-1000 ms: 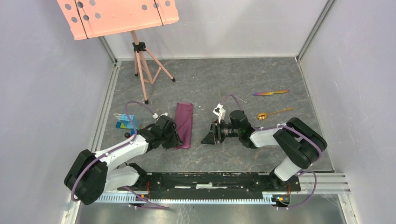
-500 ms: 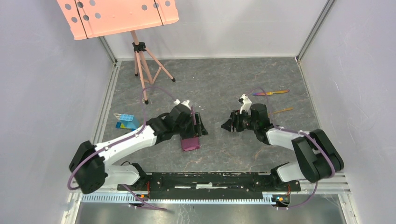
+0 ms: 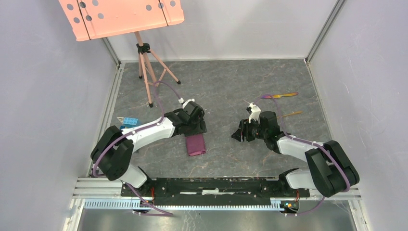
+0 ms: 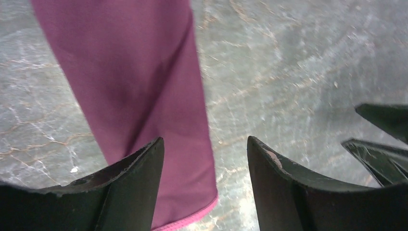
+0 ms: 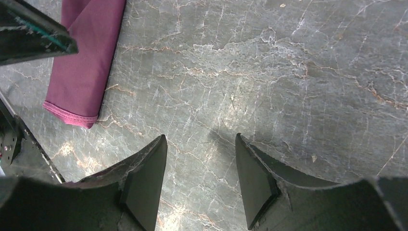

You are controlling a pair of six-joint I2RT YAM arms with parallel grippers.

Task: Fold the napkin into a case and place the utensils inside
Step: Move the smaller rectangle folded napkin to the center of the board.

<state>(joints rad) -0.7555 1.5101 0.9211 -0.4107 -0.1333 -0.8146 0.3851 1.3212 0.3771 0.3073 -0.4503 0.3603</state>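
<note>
Lying flat on the counter [image 3: 221, 82] just left of the middle of the top view, the napkin [image 3: 196, 144] is folded into a narrow plum-purple oblong with a slight sheen. Only its lower end shows there, below the left gripper [image 3: 197, 124]. From the left wrist the cloth runs as a long band from the upper left down to a squared end at the bottom, edged by a brighter pink hem, with a faint crease along its length. The left gripper [image 4: 204, 144] hangs over that end with its jaws well apart and nothing between them: one finger is above the cloth, the other above bare stone. The right gripper [image 5: 201, 139], right of centre in the top view, is likewise spread and empty over bare counter, with the napkin's hemmed end in the upper left of its wrist view. Toward the upper right lie the iridescent knife [image 3: 279, 95] and, below it, the thin gold handle of the spoon [image 3: 291, 114], its bowl hidden behind the arm. The counter is dark grey stone veined with white and rust. A blue block [image 3: 130, 121] sits at its left edge, a pink music stand [image 3: 120, 17] on a tripod rises at the upper left, and pale lilac-grey walls [image 3: 365, 72] with aluminium rails [image 3: 322, 29] close it in.
</note>
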